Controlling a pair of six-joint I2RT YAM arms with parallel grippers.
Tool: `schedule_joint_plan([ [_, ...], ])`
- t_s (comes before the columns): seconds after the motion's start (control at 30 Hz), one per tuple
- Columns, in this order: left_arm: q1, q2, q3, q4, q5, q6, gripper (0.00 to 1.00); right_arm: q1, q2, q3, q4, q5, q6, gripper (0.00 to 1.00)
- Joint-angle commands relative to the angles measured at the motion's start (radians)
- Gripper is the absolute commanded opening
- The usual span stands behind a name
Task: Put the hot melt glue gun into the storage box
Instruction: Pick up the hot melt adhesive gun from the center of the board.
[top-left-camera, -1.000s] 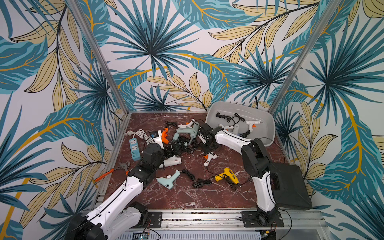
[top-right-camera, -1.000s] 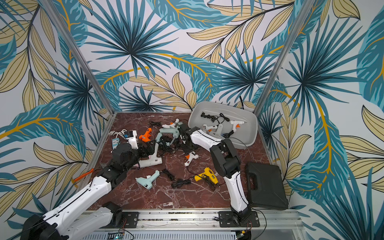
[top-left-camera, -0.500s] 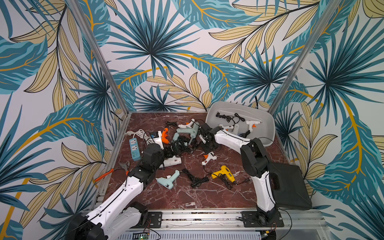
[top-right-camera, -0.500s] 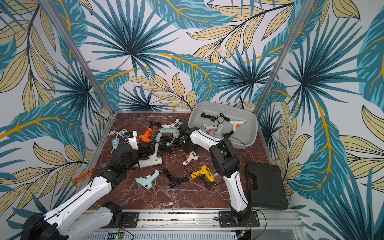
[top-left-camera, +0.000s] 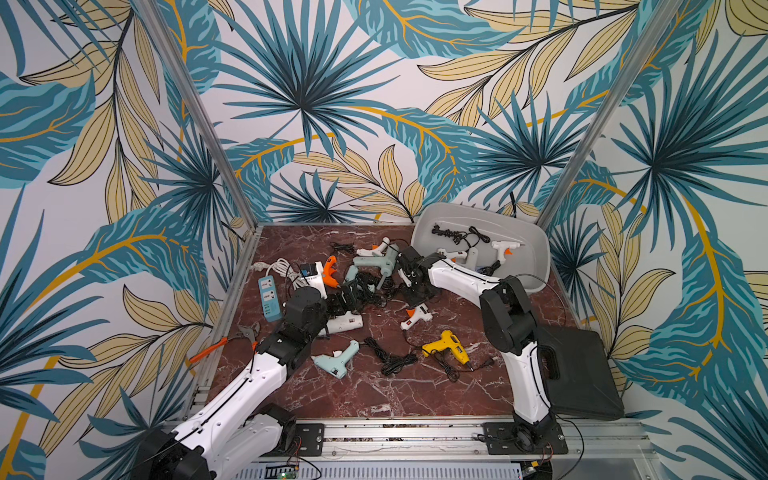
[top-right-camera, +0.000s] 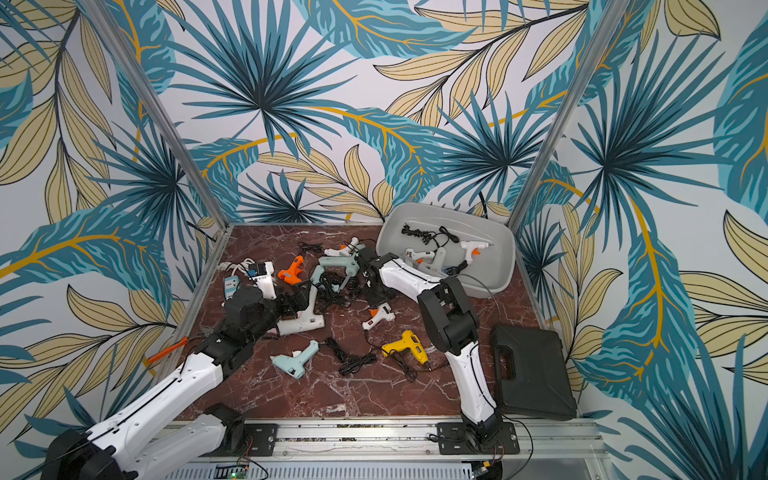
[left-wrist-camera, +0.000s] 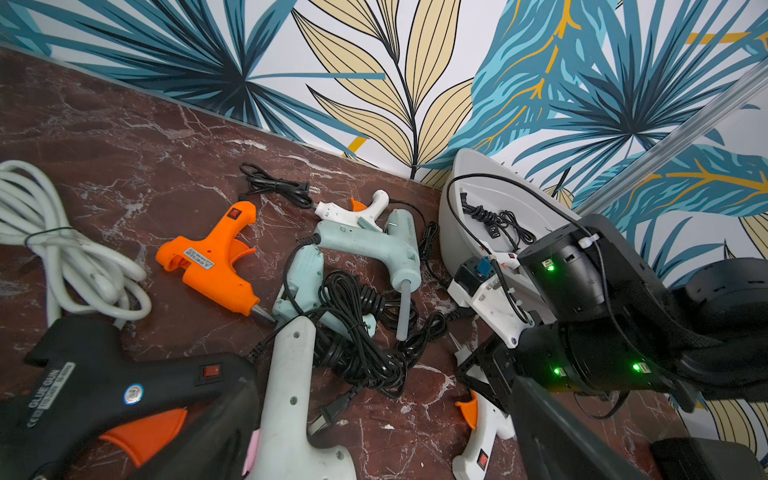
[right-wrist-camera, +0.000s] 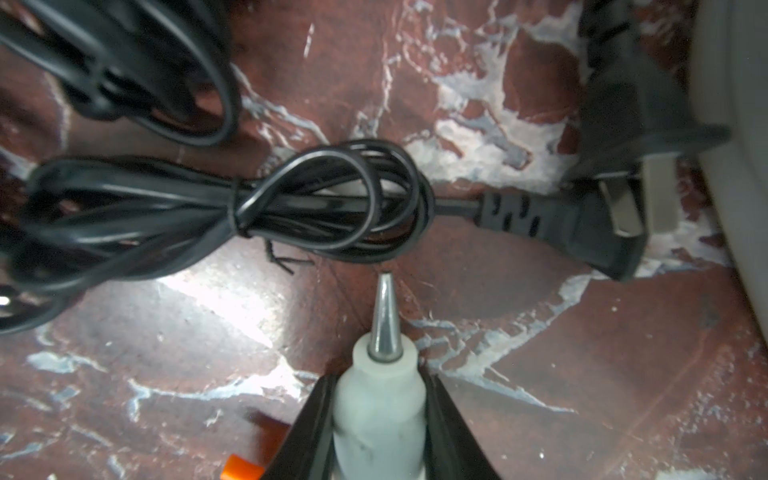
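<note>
A small white hot melt glue gun with an orange trigger lies on the marble table mid-field, also seen in the left wrist view. My right gripper is down over its front end. The fingers press both sides of the white barrel, and the metal nozzle pokes out ahead. The light grey storage box sits at the back right, holding white glue guns and black cords. My left gripper stands open over a large white glue gun, gripping nothing.
Orange, pale green, teal, yellow and black glue guns lie scattered with tangled black cords. A blue power strip lies at the left. A black case sits at the front right.
The right gripper's jaws have narrowed onto the white gun's barrel. The yellow gun has slid slightly to the left. The left arm has not moved.
</note>
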Motion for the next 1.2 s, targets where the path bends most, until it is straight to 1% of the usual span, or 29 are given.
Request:
schedule_joint_plan([
  [0.0, 0.007, -0.015, -0.013, 0.01, -0.004, 0.001, 1.0, 0.002, -0.062, -0.013, -0.029, 0.008, 0.031, 0.09],
  [0.13, 0.008, -0.013, -0.013, 0.01, -0.007, 0.002, 1.0, 0.002, -0.145, -0.022, -0.035, 0.017, 0.073, 0.06],
  [0.27, 0.007, -0.007, -0.013, 0.013, -0.006, 0.0, 1.0, 0.002, -0.22, -0.022, -0.057, 0.015, 0.12, 0.0],
  [0.43, 0.007, -0.001, -0.013, 0.018, 0.001, -0.003, 1.0, 0.002, -0.297, 0.006, -0.106, 0.048, 0.18, 0.0],
  [0.53, 0.007, -0.002, -0.011, 0.018, 0.003, -0.002, 1.0, 0.002, -0.33, 0.06, -0.148, 0.061, 0.206, 0.0],
  [0.63, 0.008, -0.002, -0.013, 0.018, 0.004, -0.002, 1.0, 0.001, -0.339, 0.153, -0.204, 0.075, 0.222, 0.0],
  [0.83, 0.009, -0.002, -0.016, 0.018, 0.004, -0.003, 1.0, -0.002, -0.312, 0.414, -0.313, 0.124, 0.257, 0.0],
  [1.03, 0.01, -0.005, -0.017, 0.012, 0.002, 0.002, 1.0, -0.023, -0.266, 0.679, -0.396, 0.129, 0.268, 0.0],
  [1.17, 0.01, -0.011, -0.016, 0.009, 0.002, 0.004, 1.0, -0.054, -0.258, 0.769, -0.4, 0.15, 0.271, 0.0],
])
